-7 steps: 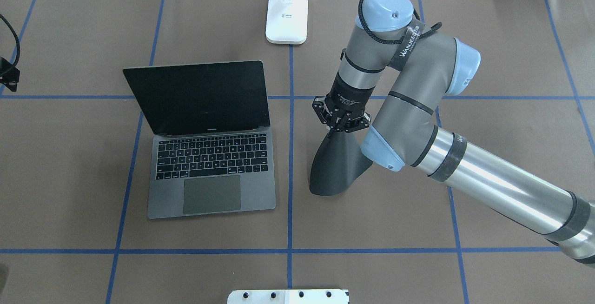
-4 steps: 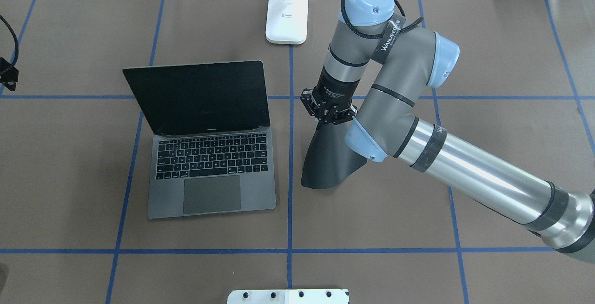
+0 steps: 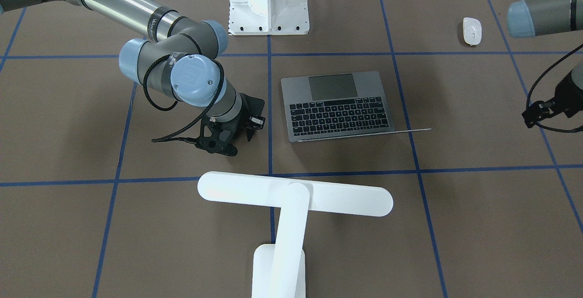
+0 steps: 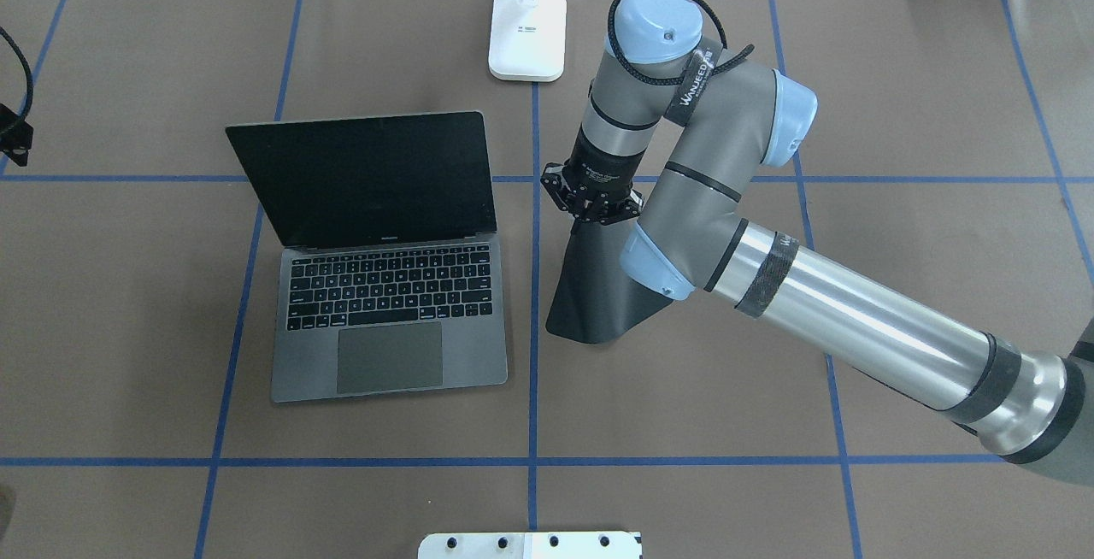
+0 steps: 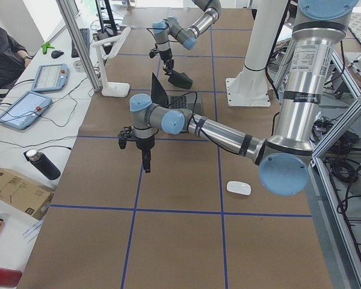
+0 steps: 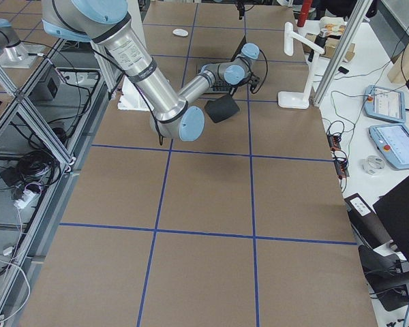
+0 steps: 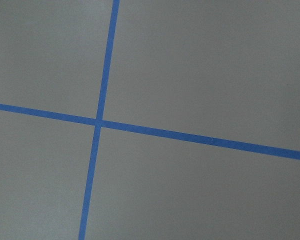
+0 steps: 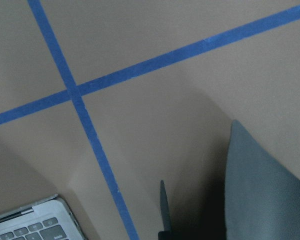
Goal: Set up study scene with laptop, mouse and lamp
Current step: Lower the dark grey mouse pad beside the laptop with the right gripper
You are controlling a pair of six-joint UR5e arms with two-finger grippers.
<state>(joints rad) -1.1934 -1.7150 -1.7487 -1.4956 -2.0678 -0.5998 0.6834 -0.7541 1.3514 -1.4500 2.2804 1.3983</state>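
Note:
The laptop point(image 4: 389, 320) lies open left of centre with a dark screen, also seen from across the table point(image 3: 337, 106). To its right, my right gripper point(image 4: 590, 215) is shut on the top edge of a flat black pad point(image 4: 598, 285), which hangs tilted below it, close to the laptop's right side. The lamp stands at the far edge, with its base point(image 4: 528, 33) and bar head point(image 3: 295, 194) in view. The mouse point(image 3: 472, 30) lies near the robot's side, by my left arm. My left gripper point(image 3: 535, 113) hangs over bare table; I cannot tell whether it is open or shut.
A white flanged pedestal point(image 3: 268, 2) with bolt holes stands at the robot's side of the table, mid-width. Blue tape lines point(image 4: 534, 371) grid the brown table cover. Tablets, cables and a bottle lie on a side bench point(image 5: 30, 108) beyond the lamp.
My right arm has swung left, carrying the hanging black pad nearer to the laptop's right side. The laptop, lamp and left arm have stayed where they were.

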